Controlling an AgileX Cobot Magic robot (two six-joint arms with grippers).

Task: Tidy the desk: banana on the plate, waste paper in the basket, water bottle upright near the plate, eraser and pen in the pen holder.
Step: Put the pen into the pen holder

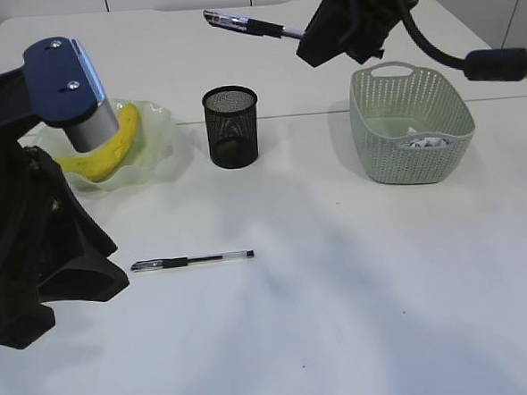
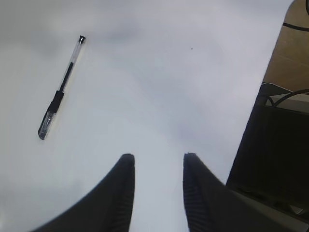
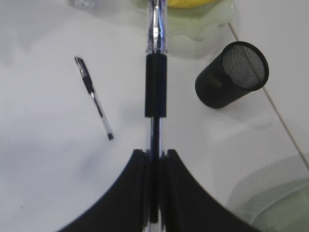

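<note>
The white bench [image 1: 341,291] is crossed by a thin seam running behind the pen holder [image 1: 231,126], which is taken here as the landmark. To the right of the pen holder, well apart from it, the grey-green basket [image 1: 410,124] is seen, and the waste paper [image 1: 426,140] is lying inside it. To the left of the pen holder the pale green plate [image 1: 157,141] is found, with the banana [image 1: 113,148] resting in it (part of the fruit is hidden behind the left arm in the exterior view). The pen holder itself is standing upright, and a small pale shape is made out at its bottom through the mesh; what it is cannot be told.

In front of the pen holder, towards the camera and slightly left, a pen [image 1: 192,260] is lying flat on the bench, apart from everything else. A second pen [image 1: 251,22] is held in the air above and behind the pen holder, roughly level, clamped at one end by the right claw [image 3: 154,162], whose jaws are closed narrowly on the barrel. The left claw [image 2: 157,166] is hovering over bare bench with its jaws partly apart and nothing between them, the lying pen being off to its side.
</note>
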